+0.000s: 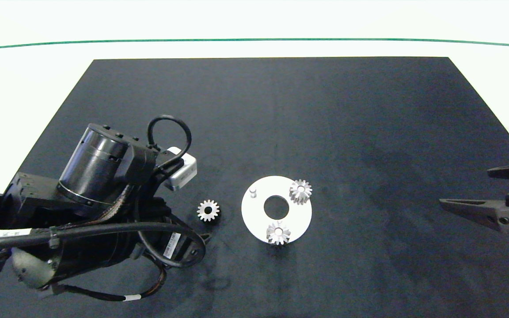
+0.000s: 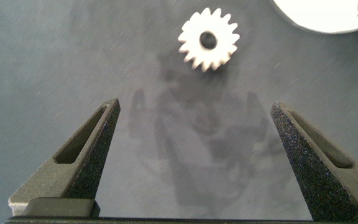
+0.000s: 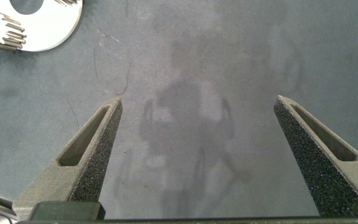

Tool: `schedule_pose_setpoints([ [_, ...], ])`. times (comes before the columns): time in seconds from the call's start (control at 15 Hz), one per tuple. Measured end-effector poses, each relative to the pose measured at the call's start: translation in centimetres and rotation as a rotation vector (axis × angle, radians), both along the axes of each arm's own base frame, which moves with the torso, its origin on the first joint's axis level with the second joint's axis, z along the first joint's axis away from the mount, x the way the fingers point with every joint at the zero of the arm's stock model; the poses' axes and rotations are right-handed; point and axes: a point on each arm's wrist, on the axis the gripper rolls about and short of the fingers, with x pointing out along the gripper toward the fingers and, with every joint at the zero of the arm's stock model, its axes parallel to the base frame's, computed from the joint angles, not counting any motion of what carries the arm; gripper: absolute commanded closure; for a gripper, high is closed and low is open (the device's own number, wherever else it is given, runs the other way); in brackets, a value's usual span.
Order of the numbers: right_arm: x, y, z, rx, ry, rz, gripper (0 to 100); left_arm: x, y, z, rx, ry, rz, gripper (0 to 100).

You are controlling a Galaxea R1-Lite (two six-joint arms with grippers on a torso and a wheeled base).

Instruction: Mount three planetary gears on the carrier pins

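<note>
A: Your black mat surface (image 1: 281, 110) holds the flat white round disc (image 1: 296, 221); two small silvery toothed gears (image 1: 301, 191) sit on pins.

B: The third gear (image 1: 208, 210) lies beside it, one stubby pale pin (image 1: 253, 192) bare. Left claw (image 2: 194, 140) released, lined up to grab; right claw (image 3: 197, 146) released, parked clear.

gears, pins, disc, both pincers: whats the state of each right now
gear near top right of the disc: seated on a pin
gear at the disc's near edge: seated on a pin
loose gear: flat on the mat, left of the disc
bare pin: upright, empty
disc: flat on the mat
left pincer: open, empty, near the loose gear
right pincer: open, empty, right of the disc
</note>
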Motion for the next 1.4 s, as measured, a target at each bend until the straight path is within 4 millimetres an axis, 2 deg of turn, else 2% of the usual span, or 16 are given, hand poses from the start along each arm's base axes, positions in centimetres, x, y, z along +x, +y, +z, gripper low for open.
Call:
schedule_pose_setpoints([
  [0.33,0.0,0.0,-0.1,-0.003,0.007,0.001,0,1.5,-2.3,-0.3,-0.030,-0.004,-0.013,0],
  [0.6,0.1,0.1,-0.2,-0.006,0.012,0.002,0,2.6,-3.7,-1.8,-0.025,-0.006,-0.019,0],
  [1.4,-0.2,0.2,-0.2,-0.010,0.019,0.020,0,4.3,-2.4,-2.4,0.021,-0.011,0.053,2],
])
